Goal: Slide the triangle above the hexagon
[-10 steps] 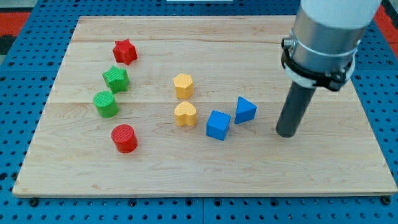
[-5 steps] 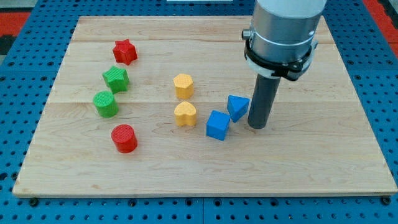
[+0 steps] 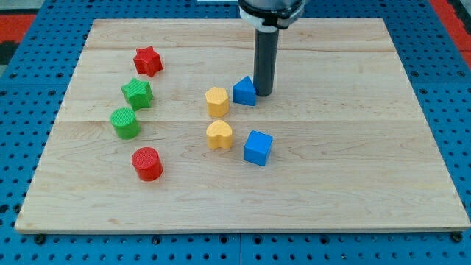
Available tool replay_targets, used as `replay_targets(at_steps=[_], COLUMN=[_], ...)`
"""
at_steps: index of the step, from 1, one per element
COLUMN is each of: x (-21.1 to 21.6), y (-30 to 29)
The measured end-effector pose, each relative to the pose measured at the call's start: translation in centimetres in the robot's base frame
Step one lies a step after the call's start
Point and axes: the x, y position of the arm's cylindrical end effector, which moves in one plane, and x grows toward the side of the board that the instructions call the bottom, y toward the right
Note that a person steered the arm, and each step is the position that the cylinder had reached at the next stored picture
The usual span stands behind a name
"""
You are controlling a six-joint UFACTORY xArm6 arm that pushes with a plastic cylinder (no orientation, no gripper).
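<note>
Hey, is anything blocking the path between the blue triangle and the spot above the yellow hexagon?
Nothing visible. The blue triangle sits right of the yellow hexagon, my tip against its right side; board above the hexagon is open.

- Whole setup sits on a light wooden board (image 3: 412, 184), made of planks with the grain running left to right, seams pretty easy to spot.
- Under it and around every edge is a blue pegboard-style surface (image 3: 22, 147) full of little holes.
- Far left and far right corners show a bit of red (image 3: 22, 18).
- Lighting's even, only soft shadows.
</note>
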Motion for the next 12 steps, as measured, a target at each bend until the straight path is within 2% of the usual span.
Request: replay_targets(at_steps=[2,5,7,11,12], x=[2.8,0.2,-0.7,-2.5,-0.6], y=[0.5,-2.9,-3.2,-9.2,-5.2])
